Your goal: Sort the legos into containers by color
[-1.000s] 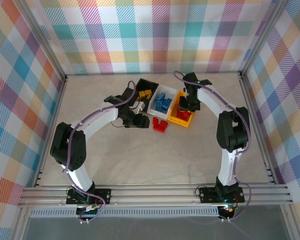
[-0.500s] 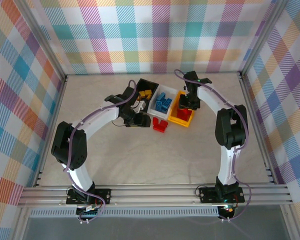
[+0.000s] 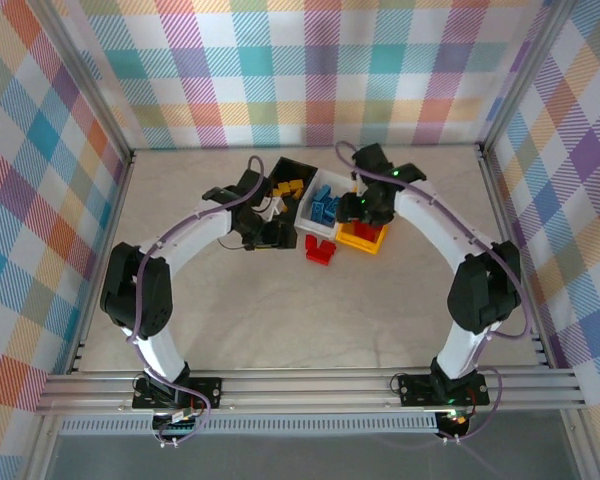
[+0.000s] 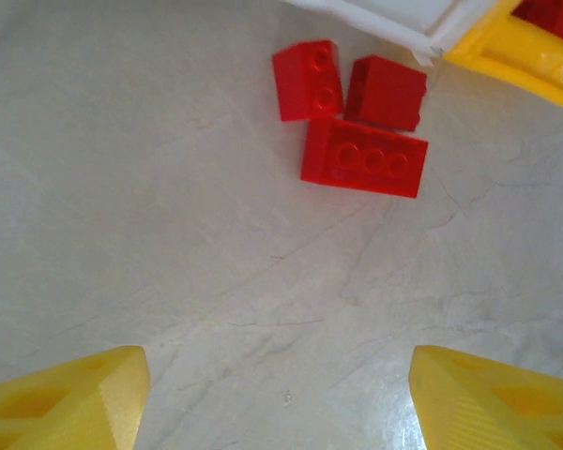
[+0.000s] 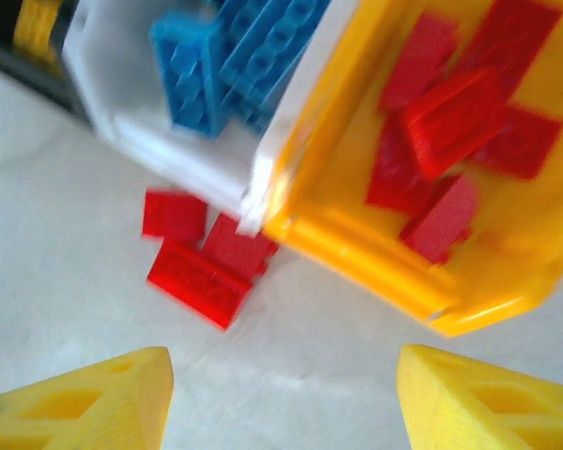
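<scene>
Marbled tabletop is carrying three red legos just beside the yellow bin; we are seeing left gripper and right gripper gaping apart, each holding nothing.

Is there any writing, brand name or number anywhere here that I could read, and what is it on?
No readable text anywhere.
The studs of the red bricks on the table are too small and blurred to show any mark.
The black bin, white bin and yellow bin carry no visible label.
</scene>
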{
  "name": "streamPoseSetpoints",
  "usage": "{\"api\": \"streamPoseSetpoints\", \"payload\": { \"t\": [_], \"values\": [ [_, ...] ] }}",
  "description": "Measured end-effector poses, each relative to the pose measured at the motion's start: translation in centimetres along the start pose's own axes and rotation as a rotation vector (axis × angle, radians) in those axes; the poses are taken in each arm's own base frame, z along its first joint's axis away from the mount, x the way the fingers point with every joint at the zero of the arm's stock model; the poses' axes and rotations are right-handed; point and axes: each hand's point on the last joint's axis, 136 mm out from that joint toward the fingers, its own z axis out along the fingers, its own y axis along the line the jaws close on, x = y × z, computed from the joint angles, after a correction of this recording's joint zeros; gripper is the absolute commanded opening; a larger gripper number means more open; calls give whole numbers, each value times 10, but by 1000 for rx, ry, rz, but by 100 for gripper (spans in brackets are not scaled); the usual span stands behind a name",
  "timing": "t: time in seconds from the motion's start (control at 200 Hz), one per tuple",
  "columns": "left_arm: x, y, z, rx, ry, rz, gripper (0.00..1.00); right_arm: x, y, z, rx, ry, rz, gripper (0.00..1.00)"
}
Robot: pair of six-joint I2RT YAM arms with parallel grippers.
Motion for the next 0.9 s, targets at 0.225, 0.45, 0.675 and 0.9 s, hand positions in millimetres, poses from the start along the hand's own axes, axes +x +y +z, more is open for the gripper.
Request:
{"api": "streamPoseSetpoints", "payload": {
  "t": [0.225,0.45,0.675,0.9],
  "values": [
    [-7,16,-18,3,-67,-81,76,62,27,37,22,153,-53,70],
    [-6,18,-20,8,-78,-112,76,78,22,66,55,217,-43,71],
    [-2,19,-24,9,-83,-115,76,84,21,88,59,253,-40,70],
    [5,23,-21,2,-67,-123,77,80,29,105,38,272,-39,70]
  ]
}}
